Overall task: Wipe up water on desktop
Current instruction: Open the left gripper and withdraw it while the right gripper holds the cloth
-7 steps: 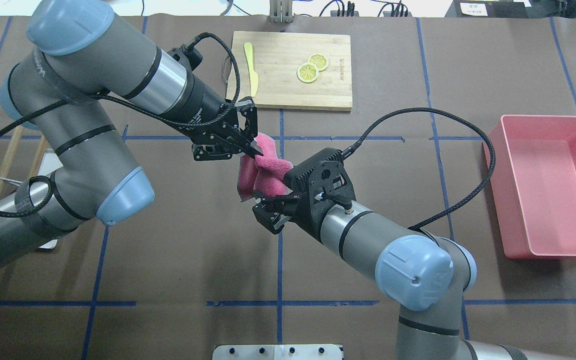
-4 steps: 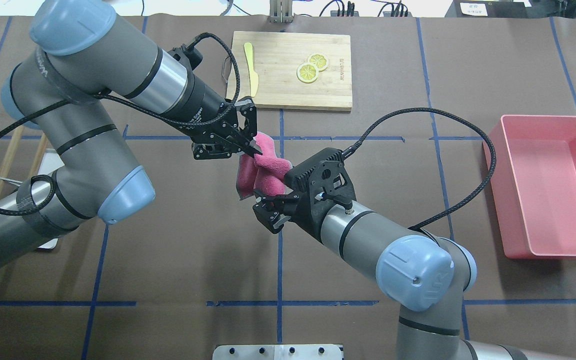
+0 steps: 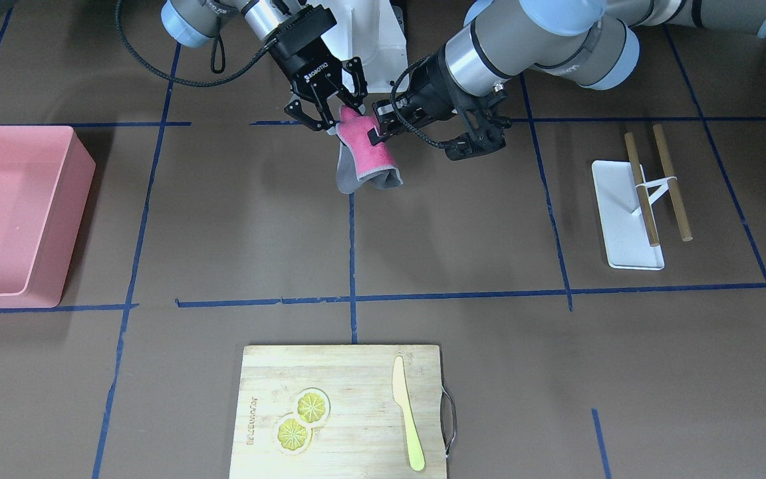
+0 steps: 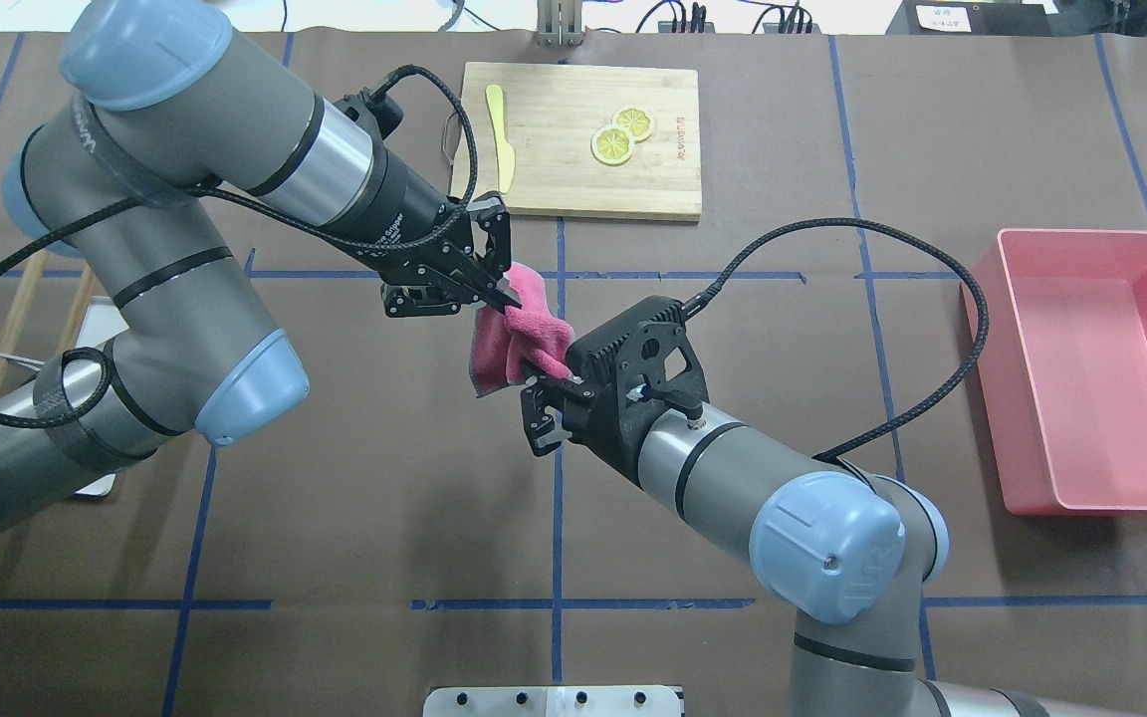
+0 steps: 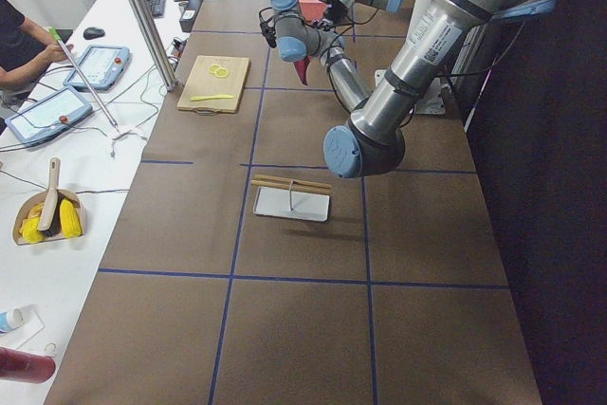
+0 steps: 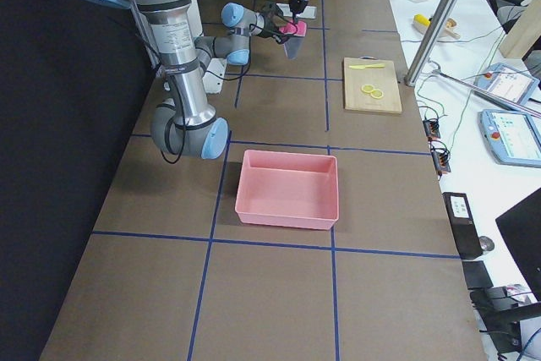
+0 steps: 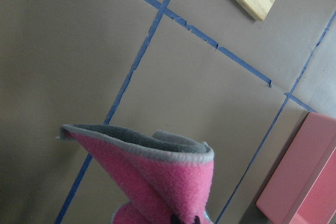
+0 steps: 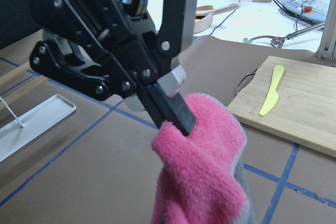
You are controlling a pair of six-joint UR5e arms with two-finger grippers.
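A pink cloth (image 4: 519,329) with a grey back hangs above the middle of the dark-brown desktop (image 4: 354,478). My left gripper (image 4: 506,296) is shut on the cloth's top edge. In the right wrist view its black fingertips (image 8: 173,111) pinch the cloth (image 8: 205,161). My right gripper (image 4: 539,393) reaches in from the other side with its jaws drawn in on the cloth's upper bunch. The front view shows both grippers at the cloth (image 3: 370,156), whose lower end hangs free above the desktop. I see no water on the desktop.
A bamboo cutting board (image 4: 583,189) with lemon slices (image 4: 613,144) and a yellow knife (image 4: 502,149) lies at the far side. A pink bin (image 4: 1091,378) stands at the right. A white rack with wooden rods (image 3: 629,213) lies at the left.
My right gripper's jaws have narrowed onto the cloth, and the cloth's lower bunch has drawn in. The left gripper has kept its hold and barely moved.
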